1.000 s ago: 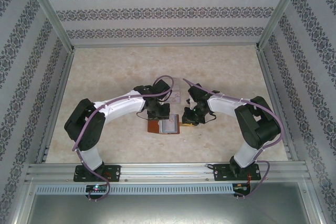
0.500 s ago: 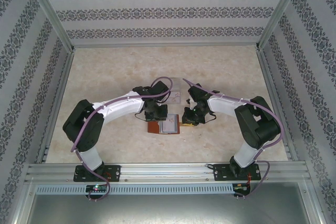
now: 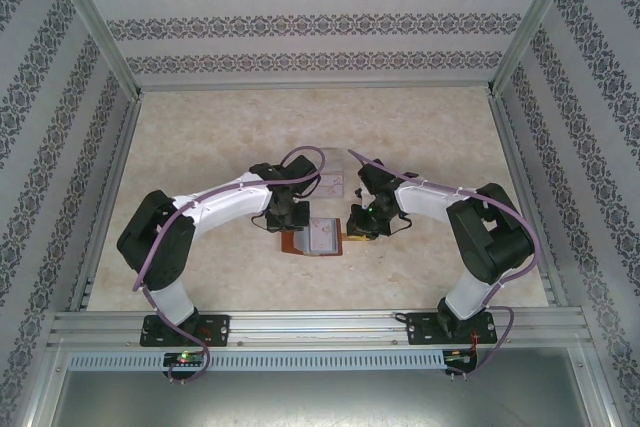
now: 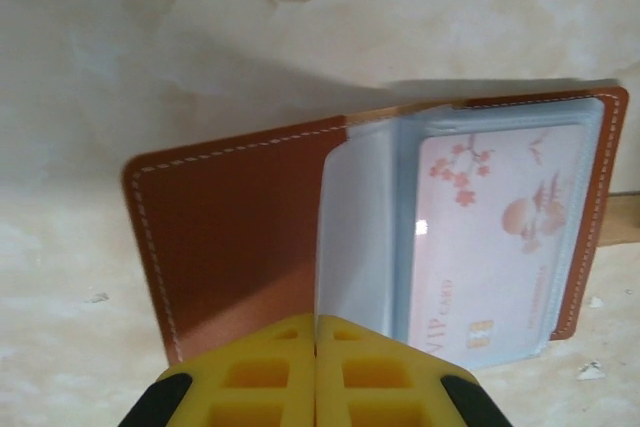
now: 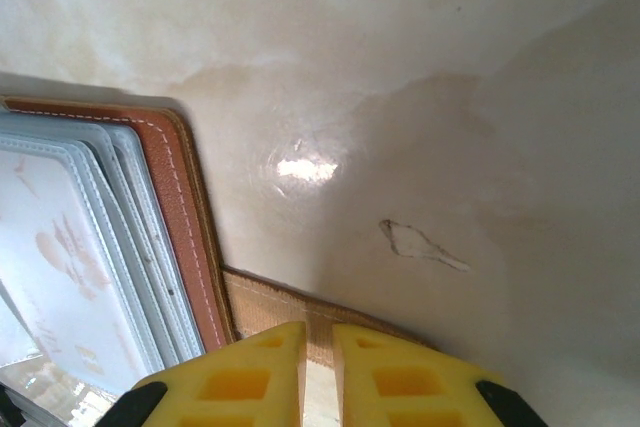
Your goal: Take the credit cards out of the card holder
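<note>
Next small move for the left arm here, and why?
Probably fold the clear sleeve over onto the bare leather half with the left gripper, whose jaws seem pinched shut on its edge. The pink card sits pocketed in the card holder, and the right gripper is clamped on the strap tab, anchoring it.
</note>
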